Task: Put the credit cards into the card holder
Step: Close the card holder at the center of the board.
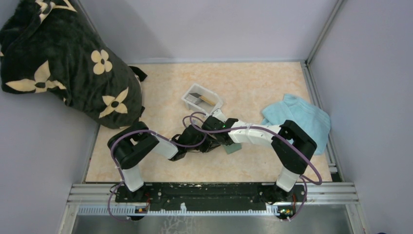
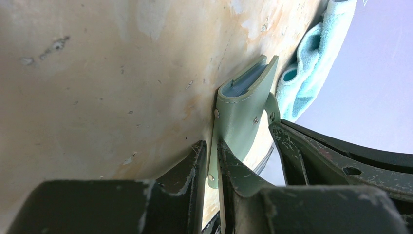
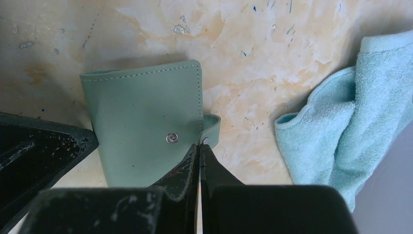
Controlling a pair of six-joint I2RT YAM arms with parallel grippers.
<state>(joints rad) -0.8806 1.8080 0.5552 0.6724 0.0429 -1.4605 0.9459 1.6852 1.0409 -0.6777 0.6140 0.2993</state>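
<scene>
Nearest the bases, both arms reach in to the middle of the table and meet over the card holder (image 3: 141,114). The left gripper (image 2: 210,148) is clamped on one edge of its grey-green cover. The right gripper (image 3: 199,146) has its fingers pressed together at the snap tab (image 3: 213,127). It appears to be nipping that tab, though the contact is right at the tips and hard to be sure of.

The holder is closed and lies flat on the speckled tabletop (image 3: 272,53), between the two grippers. Beyond them, the credit cards (image 1: 200,97) sit in the white tray (image 1: 187,101), well apart from the holder. So by my reading no card has gone in yet: opening the holder comes first, and then every card has to be fetched and slotted.

The right wrist view gives the cover face, its stud and the tab. The left wrist view sees the holder edge-on, with pale blue inner leaves showing at the fold. Only the overhead view shows the tray and cards.

To the right lies the light blue towel (image 1: 299,119), near the holder but apart from it. A dark floral blanket (image 1: 63,63) is heaped in the far left corner.
</scene>
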